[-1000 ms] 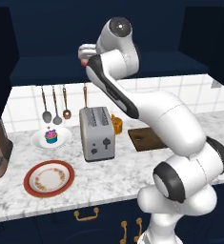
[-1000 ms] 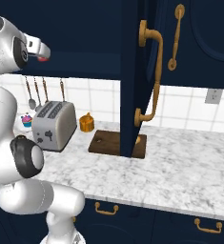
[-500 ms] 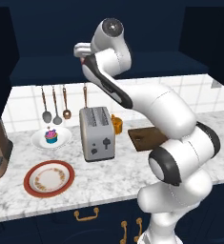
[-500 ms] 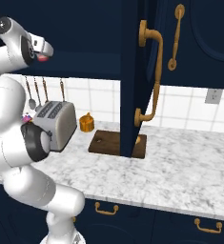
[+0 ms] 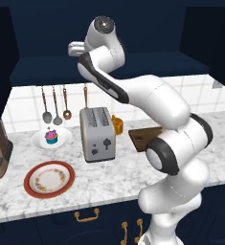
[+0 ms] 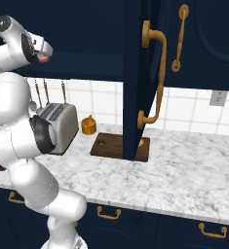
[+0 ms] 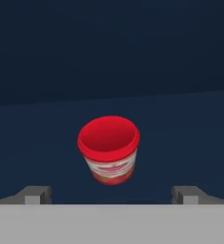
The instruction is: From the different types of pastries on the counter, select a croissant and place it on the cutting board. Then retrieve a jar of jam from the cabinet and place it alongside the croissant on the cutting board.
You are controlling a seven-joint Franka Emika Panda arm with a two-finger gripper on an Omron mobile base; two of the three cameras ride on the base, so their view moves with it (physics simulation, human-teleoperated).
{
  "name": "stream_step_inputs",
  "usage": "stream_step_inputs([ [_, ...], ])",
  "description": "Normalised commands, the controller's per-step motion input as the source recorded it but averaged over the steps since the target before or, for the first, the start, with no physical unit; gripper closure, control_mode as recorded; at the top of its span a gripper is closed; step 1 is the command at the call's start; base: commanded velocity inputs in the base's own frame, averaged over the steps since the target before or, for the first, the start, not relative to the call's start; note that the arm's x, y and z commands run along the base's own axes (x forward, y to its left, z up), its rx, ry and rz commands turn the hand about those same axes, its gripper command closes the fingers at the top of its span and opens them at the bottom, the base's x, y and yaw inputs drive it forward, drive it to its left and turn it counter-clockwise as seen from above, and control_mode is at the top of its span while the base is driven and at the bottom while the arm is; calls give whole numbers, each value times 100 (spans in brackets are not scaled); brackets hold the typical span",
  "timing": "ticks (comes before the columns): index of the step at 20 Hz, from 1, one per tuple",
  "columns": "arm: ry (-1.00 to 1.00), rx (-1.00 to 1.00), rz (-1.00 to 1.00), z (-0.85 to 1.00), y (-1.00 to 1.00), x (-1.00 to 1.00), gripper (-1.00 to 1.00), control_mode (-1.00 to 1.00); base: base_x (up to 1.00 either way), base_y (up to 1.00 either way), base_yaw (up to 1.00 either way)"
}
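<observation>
Red-lidded jar of jam (image 7: 109,151) stands, seemingly upright, on the cabinet (image 7: 180,138) shelf.

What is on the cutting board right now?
The cutting board shows a bare left part with its hole. A golden-tan bit, probably the croissant, peeks out past the open cabinet door, which covers the middle.

White tiled wall (image 5: 25,103), hanging utensils (image 5: 54,105), navy drawers (image 6: 150,228) with gold handles
</observation>
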Motion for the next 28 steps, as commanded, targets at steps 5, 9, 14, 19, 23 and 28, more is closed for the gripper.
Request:
stream_step_inputs([
  [5,4,0,-2,-13,0,20,-100,-100,0,0,0],
  [9,11,0,-1,-40,0,12,-100,-100,0,0,0],
  [14,7,0,0,-24,0,19,-100,-100,0,0,0],
  [19,1,0,0,-2,0,29,-100,-100,0,0,0],
  [23,0,0,0,0,0,34,-100,-100,0,0,0],
  [28,0,0,0,0,0,28,-100,-100,0,0,0],
])
